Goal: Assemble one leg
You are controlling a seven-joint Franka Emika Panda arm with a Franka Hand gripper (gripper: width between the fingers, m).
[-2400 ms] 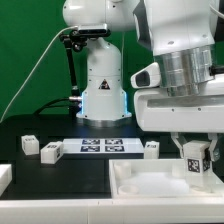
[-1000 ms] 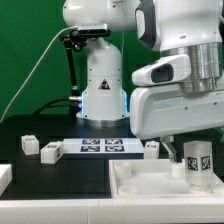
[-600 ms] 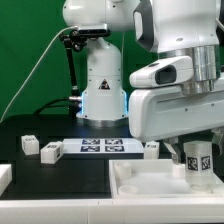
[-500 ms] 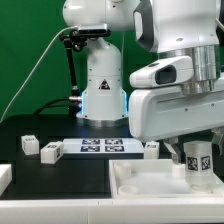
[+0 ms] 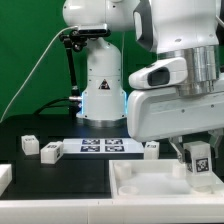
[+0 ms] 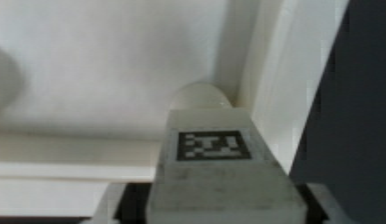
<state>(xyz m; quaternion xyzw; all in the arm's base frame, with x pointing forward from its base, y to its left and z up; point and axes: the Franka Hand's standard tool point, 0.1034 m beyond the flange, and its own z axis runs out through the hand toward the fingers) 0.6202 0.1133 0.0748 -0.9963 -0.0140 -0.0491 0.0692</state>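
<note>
My gripper (image 5: pixel 197 160) is shut on a leg (image 5: pixel 199 158), a small white block with a black-and-white tag. It holds the leg upright over the near right corner of the large white panel (image 5: pixel 150 180). In the wrist view the leg (image 6: pixel 215 150) fills the space between my fingers, its tag facing the camera and its far end at the panel's raised rim (image 6: pixel 261 60). I cannot tell whether the leg touches the panel. Three more legs lie on the black table: one (image 5: pixel 28 144) and another (image 5: pixel 51 151) at the exterior view's left, and one (image 5: pixel 152 148) behind the panel.
The marker board (image 5: pixel 101 147) lies flat on the table between the loose legs. The robot's white base (image 5: pixel 103 90) stands behind it. A white object's corner (image 5: pixel 5 176) shows at the exterior view's left edge. A black cable (image 5: pixel 40 70) hangs at the back left.
The gripper with the leg has turned: the tag faced the camera 2.4 s ago, a tag was still in view at 1.0 s, and one faces it now. The leg stays over the panel's corner.
</note>
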